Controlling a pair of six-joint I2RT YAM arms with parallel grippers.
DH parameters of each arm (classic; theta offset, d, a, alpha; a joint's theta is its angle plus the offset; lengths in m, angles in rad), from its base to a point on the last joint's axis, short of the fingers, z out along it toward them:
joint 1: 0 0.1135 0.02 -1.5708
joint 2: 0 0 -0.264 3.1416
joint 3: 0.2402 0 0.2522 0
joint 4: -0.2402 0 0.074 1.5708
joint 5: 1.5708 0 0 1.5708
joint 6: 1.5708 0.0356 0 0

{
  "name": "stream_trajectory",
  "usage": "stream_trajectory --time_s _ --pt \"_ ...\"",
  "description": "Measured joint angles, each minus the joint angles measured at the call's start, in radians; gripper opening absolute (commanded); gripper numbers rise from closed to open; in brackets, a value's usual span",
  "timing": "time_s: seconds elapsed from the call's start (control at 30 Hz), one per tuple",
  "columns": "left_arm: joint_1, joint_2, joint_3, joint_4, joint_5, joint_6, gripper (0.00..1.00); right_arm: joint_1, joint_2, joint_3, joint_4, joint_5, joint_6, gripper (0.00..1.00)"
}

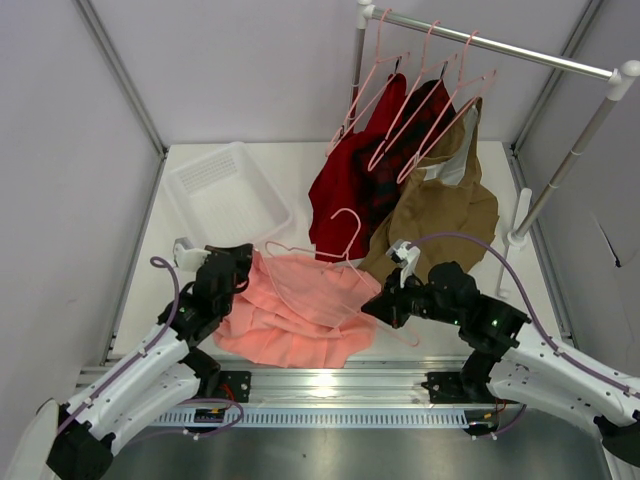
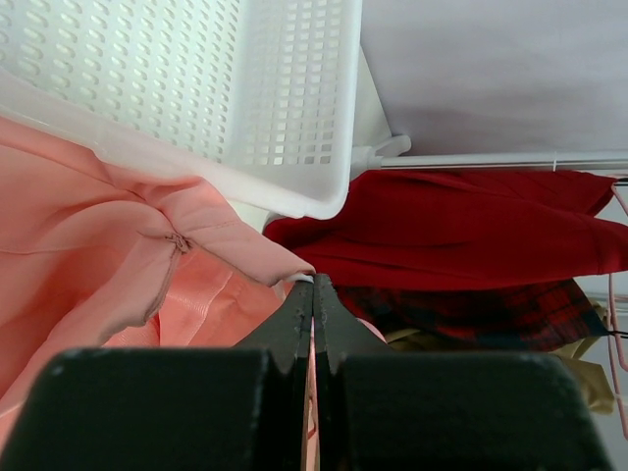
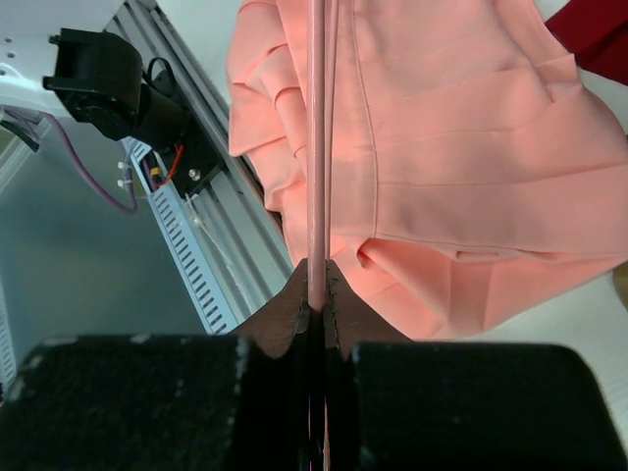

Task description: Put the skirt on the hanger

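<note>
While the right gripper clamps the thin pale-pink triangular hanger by one bar, the left gripper pinches an edge of the soft salmon-pink cloth skirt, heaped just beside the white perforated plastic basket. Threading the waistband likely needs slow, taut, coordinated pulls.

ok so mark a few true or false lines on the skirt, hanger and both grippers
1. The right gripper is shut on the hanger. True.
2. The skirt hangs from the rail. False: it lies on the table between the arms.
3. The left gripper is open above the basket. False: it is shut on the skirt's edge.
4. The dark red garment hangs from the rail. True.
</note>
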Motion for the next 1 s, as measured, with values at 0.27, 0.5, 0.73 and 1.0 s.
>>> stream_trajectory --time_s 0.27,0.5,0.73,1.0 --pt "0.012 -0.008 0.000 -0.001 0.009 0.008 0.00 0.038 0.053 -0.009 0.082 -0.027 0.040 0.00" --pt "0.028 -0.005 0.000 -0.001 0.015 0.016 0.00 0.053 0.061 -0.018 0.113 -0.039 0.062 0.00" --pt "0.037 -0.002 0.000 -0.001 0.028 0.018 0.00 0.056 0.084 -0.025 0.116 -0.039 0.066 0.00" --pt "0.040 -0.010 0.000 0.000 0.035 0.034 0.00 0.058 0.174 -0.029 0.186 -0.011 0.074 0.00"
